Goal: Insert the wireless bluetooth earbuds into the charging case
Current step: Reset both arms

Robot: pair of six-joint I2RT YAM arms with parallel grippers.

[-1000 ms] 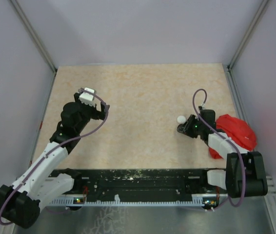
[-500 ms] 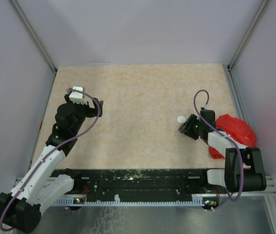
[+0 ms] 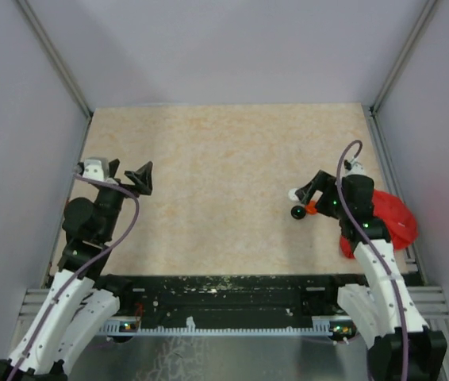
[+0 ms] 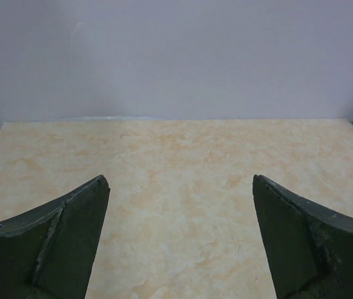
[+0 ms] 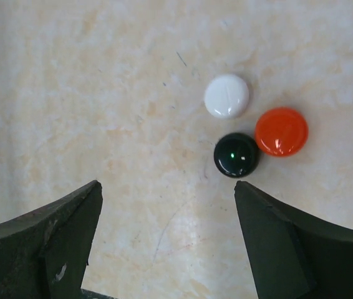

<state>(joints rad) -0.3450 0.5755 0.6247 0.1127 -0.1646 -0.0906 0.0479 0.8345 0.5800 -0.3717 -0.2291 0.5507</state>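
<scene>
Three small round charging cases lie close together on the table: a white one (image 5: 226, 96) (image 3: 293, 194), a red-orange one (image 5: 280, 131) (image 3: 310, 208) and a black one (image 5: 236, 154) (image 3: 297, 212). All three look closed. The earbuds are out of view. My right gripper (image 5: 167, 187) (image 3: 312, 196) hovers open just above and beside the cases, with nothing between its fingers; the black case sits beyond its right fingertip. My left gripper (image 4: 179, 180) (image 3: 127, 175) stands wide open over bare table at the far left, holding nothing.
A big red cloth-like lump (image 3: 389, 217) lies against the right wall, just behind the right arm. The marbled table (image 3: 224, 159) is boxed in by grey walls on three sides. A black rail (image 3: 224, 298) runs along the near edge.
The right gripper has opened and pulled up and back, uncovering the black and red-orange cases. The left arm has swung left and back toward its base, still open.
</scene>
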